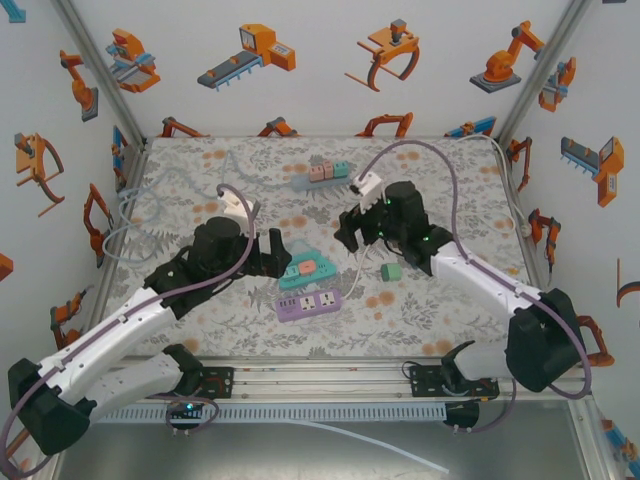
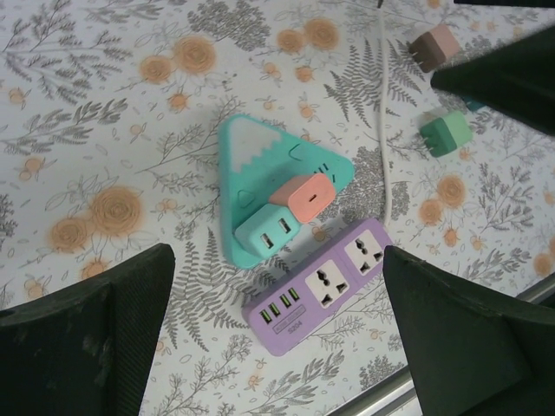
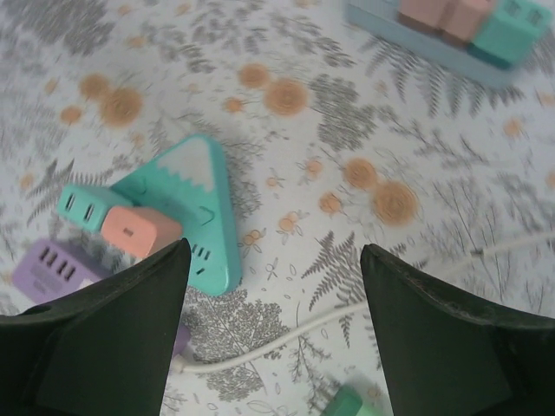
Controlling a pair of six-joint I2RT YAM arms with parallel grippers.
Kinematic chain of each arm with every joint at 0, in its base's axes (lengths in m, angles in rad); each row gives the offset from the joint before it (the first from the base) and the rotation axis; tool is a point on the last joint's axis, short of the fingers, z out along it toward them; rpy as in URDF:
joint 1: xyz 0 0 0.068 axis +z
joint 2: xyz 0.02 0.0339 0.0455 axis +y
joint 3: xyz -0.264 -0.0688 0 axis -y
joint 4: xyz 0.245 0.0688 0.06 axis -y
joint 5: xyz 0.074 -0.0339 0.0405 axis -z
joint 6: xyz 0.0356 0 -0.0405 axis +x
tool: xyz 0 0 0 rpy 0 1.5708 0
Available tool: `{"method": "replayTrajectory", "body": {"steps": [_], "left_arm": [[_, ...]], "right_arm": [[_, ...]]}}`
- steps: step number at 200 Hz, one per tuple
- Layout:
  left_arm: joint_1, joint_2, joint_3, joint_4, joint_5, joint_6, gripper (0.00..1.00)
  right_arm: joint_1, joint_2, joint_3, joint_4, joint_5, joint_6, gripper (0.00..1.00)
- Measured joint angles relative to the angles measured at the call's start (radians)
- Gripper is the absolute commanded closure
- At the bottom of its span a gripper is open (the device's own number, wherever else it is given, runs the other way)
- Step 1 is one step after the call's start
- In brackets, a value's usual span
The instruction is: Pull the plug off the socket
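- Left end effector point(image 1: 271, 251) is released, fingers wide with nothing between them. It hovers just left of the triangular socket point(image 2: 257, 165).
- Right end effector point(image 1: 353, 228) is also released and empty, hanging above the worktop point(image 1: 400, 320) just to the right of the socket.
- The socket lies flat mid-worktop, just beside the purple power strip point(image 2: 316, 286).
- Two plugs sit on the socket side by side: pink plug point(image 2: 303, 198) and teal plug point(image 2: 267, 232). Cannot tell which one is the target.
- Looks like the approach stage; neither plug is gripped yet.
- To do it well, one end effector should pin a bare corner of the socket. The other should close across the plug's flat sides, low near its base.
- Pull straight along the pins with no twist, or the light socket will likely lift with the plug.
- Keep clear of the white cable point(image 2: 384, 130) and the loose green plug point(image 2: 447, 133).
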Motion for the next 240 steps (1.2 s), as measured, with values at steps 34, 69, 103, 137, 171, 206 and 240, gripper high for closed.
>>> {"method": "replayTrajectory", "body": {"steps": [34,69,103,137,171,206,240], "left_arm": [[0.018,-0.011,-0.016,-0.020,-0.005,-0.032,0.03],[0.028,-0.011,-0.020,-0.028,-0.008,-0.048,0.03],[0.032,-0.011,-0.022,-0.033,-0.009,-0.051,0.03],[0.037,-0.011,-0.026,-0.034,-0.012,-0.058,0.03],[0.046,-0.011,-0.045,-0.039,-0.017,-0.068,0.03],[0.076,0.009,-0.049,-0.039,-0.012,-0.076,0.03],[0.149,0.103,-0.048,-0.016,0.056,-0.085,0.05]], "right_arm": [[0.093,-0.003,-0.077,0.025,-0.177,-0.342,0.23],[0.150,0.044,-0.106,0.028,-0.301,-0.632,0.24],[0.162,0.172,-0.070,0.020,-0.336,-0.770,0.28],[0.176,0.280,0.002,0.013,-0.346,-0.826,0.40],[0.182,0.354,0.053,0.014,-0.354,-0.845,0.52],[0.188,0.380,0.062,0.017,-0.368,-0.850,0.71],[0.188,0.380,0.063,0.014,-0.384,-0.854,0.81]]}}
